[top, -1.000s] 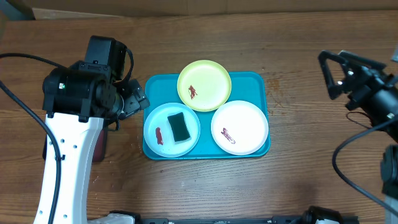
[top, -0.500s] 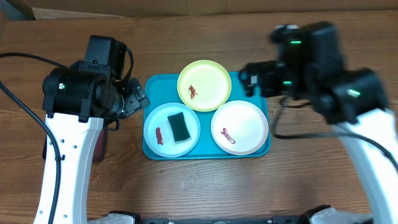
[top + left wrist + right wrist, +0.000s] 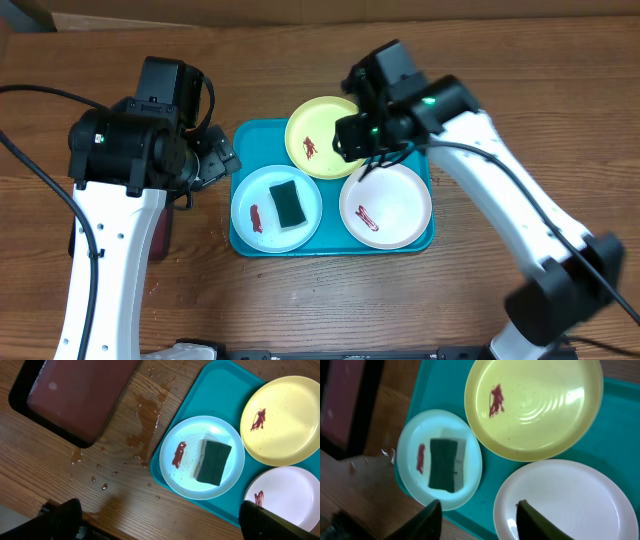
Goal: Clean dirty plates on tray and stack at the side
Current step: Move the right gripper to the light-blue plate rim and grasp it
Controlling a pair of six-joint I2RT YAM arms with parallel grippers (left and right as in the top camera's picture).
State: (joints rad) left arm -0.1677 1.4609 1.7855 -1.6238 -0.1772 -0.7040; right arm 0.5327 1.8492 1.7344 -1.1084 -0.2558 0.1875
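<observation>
The teal tray (image 3: 330, 246) holds three plates: a yellow-green one (image 3: 322, 135) at the back, a light blue one (image 3: 250, 200) front left and a white one (image 3: 395, 205) front right, each with a red-brown smear. On the blue plate (image 3: 472, 467) lies a dark green sponge (image 3: 288, 203). My right gripper (image 3: 362, 150) hovers over the tray where the yellow-green and white plates meet. Its jaws stand apart with nothing between them (image 3: 480, 522). My left gripper (image 3: 167, 522) hangs wide open above the table just left of the tray, holding nothing.
A dark maroon tray with a black rim (image 3: 80, 395) lies on the table left of the teal tray, mostly under my left arm in the overhead view. Water drops and a wet patch (image 3: 142, 415) lie between the two trays. A cardboard box (image 3: 300, 8) runs along the back edge.
My right arm has swung in from the table's right edge to above the tray, between the yellow-green and white plates. The left arm, plates and sponge have not moved.
</observation>
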